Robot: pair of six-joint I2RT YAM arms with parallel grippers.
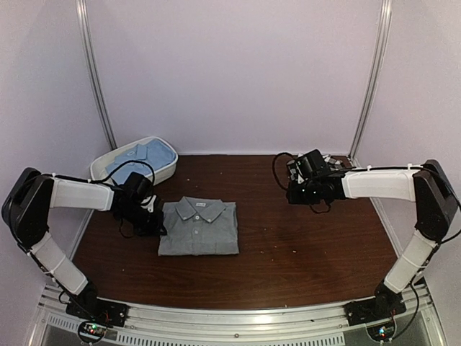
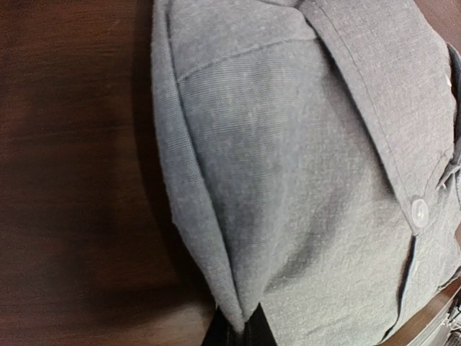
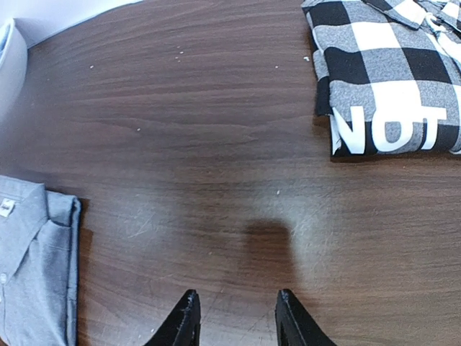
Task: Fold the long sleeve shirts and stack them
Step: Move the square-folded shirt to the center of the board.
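Observation:
The plain grey shirt [image 1: 198, 227] lies folded, collar up, left of the middle of the table. My left gripper [image 1: 153, 216] sits at its left edge and, in the left wrist view, is shut [image 2: 245, 326] on a pinched fold of the grey cloth [image 2: 310, 166]. The light blue shirt [image 1: 142, 158] lies in the white tub [image 1: 167, 171] at the back left. The folded black-and-white checked shirt [image 3: 389, 72] shows in the right wrist view, upper right, and partly behind the right gripper in the top external view. My right gripper [image 3: 234, 306] hovers open over bare wood, holding nothing; the grey shirt [image 3: 32, 267] is to its left.
The brown wooden tabletop [image 1: 302, 252] is walled at the back and sides. The tub's rim [image 3: 7, 65] shows at the far left of the right wrist view. Cables hang round the right wrist [image 1: 313, 176].

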